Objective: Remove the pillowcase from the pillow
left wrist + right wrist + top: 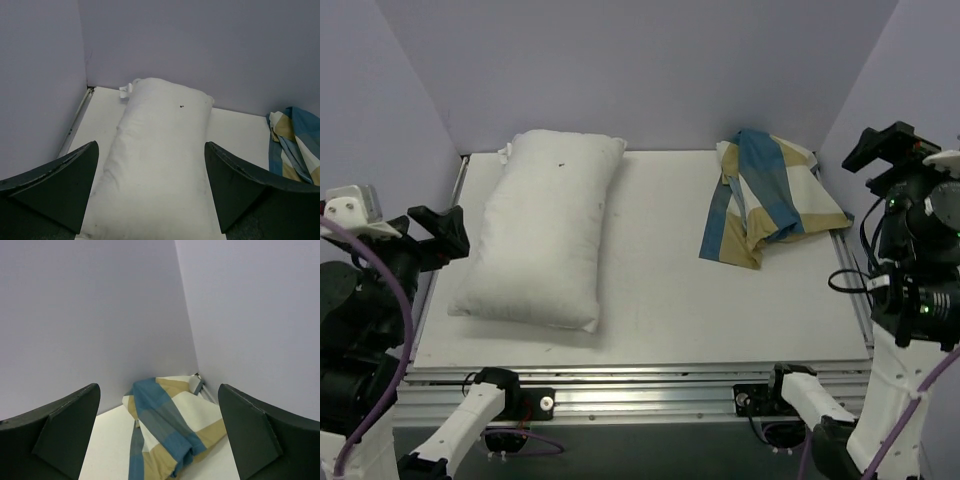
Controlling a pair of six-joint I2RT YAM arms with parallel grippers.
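Note:
The plain white pillow (545, 230) lies bare on the left half of the table, its long side running front to back. The pillowcase (765, 195), a blue, tan and white patchwork cloth, sits crumpled in the far right corner, apart from the pillow. My left gripper (440, 235) hovers open at the table's left edge; in its wrist view the open gripper (151, 144) frames the pillow (160, 155), with nothing between its fingers. My right gripper (892, 150) is raised open at the right edge, and from its wrist the open, empty gripper (159, 386) looks down on the pillowcase (170, 430).
The white table (720, 300) is boxed in by purple walls at the back and both sides. Aluminium rails (620, 385) run along the front edge above the arm bases. A small white tag (125, 90) sticks out at the pillow's far left corner.

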